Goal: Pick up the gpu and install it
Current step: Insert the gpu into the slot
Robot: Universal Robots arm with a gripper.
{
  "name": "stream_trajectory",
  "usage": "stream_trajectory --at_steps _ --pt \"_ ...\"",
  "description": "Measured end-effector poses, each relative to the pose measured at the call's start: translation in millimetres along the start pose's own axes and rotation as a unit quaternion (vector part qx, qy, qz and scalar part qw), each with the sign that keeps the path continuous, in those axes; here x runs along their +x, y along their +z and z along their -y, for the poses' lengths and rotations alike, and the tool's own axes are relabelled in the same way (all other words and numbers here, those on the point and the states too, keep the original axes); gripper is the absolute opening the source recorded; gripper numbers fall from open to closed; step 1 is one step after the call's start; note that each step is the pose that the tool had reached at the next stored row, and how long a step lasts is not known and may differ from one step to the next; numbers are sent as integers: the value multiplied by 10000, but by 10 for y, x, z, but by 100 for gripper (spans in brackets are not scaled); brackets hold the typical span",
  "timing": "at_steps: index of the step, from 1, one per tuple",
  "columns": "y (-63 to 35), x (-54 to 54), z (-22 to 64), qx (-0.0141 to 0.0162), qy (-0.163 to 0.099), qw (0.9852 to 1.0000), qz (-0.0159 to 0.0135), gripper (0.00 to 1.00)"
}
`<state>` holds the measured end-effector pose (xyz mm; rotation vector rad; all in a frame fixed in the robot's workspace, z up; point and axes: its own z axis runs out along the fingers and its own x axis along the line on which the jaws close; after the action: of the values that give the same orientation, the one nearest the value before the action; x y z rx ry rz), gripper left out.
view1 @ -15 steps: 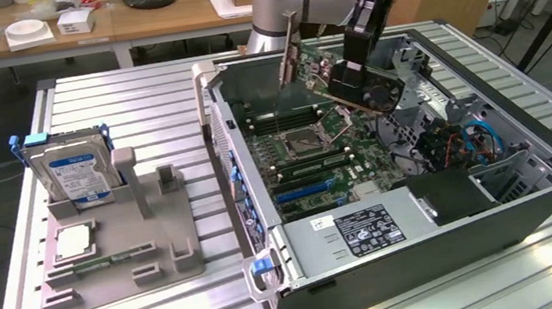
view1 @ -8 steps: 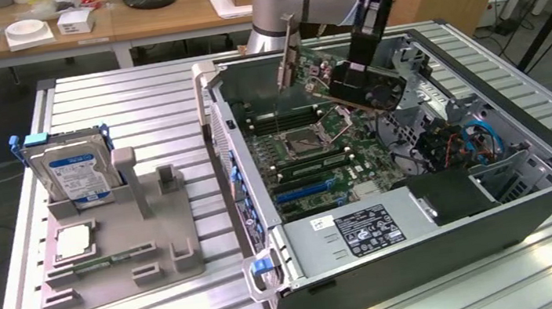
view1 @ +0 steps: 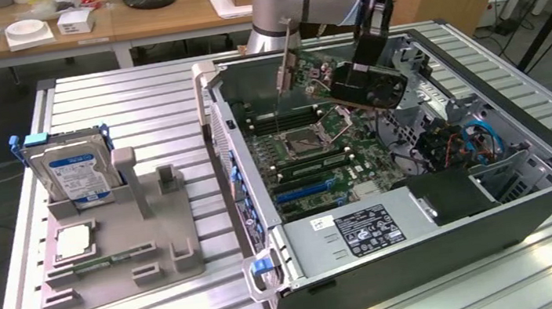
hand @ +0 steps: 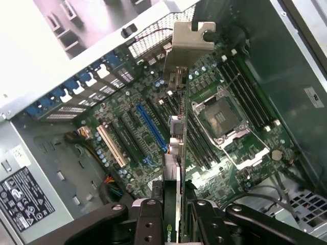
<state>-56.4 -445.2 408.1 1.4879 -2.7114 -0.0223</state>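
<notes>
The gpu [view1: 352,82] hangs tilted above the open computer case [view1: 535,209], over the motherboard [view1: 307,147], with its silver bracket [view1: 286,54] pointing up towards the case's rear wall. My gripper [view1: 370,60] is shut on the card from above, at its black fan end. In the wrist view the gpu [hand: 173,153] is seen edge-on between my fingers [hand: 148,224], and its bracket [hand: 186,38] reaches toward the perforated rear panel. The card hovers above the blue expansion slot [hand: 150,127], apart from it. My gripper [hand: 173,224] holds the card's near edge.
A grey fixture [view1: 162,255] at the exterior view's left holds a hard drive [view1: 72,168], a processor chip [view1: 74,241] and a memory stick [view1: 110,260]. Inside the case are the power supply [view1: 369,226], the processor socket [hand: 222,115] and cables [view1: 464,139].
</notes>
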Motion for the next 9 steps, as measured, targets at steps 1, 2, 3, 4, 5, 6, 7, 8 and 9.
stream_trajectory --at_steps 1,2,3,4,5,6,7,8,9 --pt "0 0 1 2 -65 10000 -2 26" --pt "1 -1 1 5 -129 9999 -5 26" --pt "0 -2 2 7 -194 9998 -7 26" --pt "1 -2 3 9 -264 9996 -10 26" --pt "1 -3 4 12 -329 9995 -12 26" --pt "1 -3 5 14 -391 9992 -14 26" --pt "1 -4 6 16 -455 9990 -16 26" --pt "2 -4 6 18 -519 9987 -19 26" --pt "2 -4 7 21 -582 9983 -21 26"
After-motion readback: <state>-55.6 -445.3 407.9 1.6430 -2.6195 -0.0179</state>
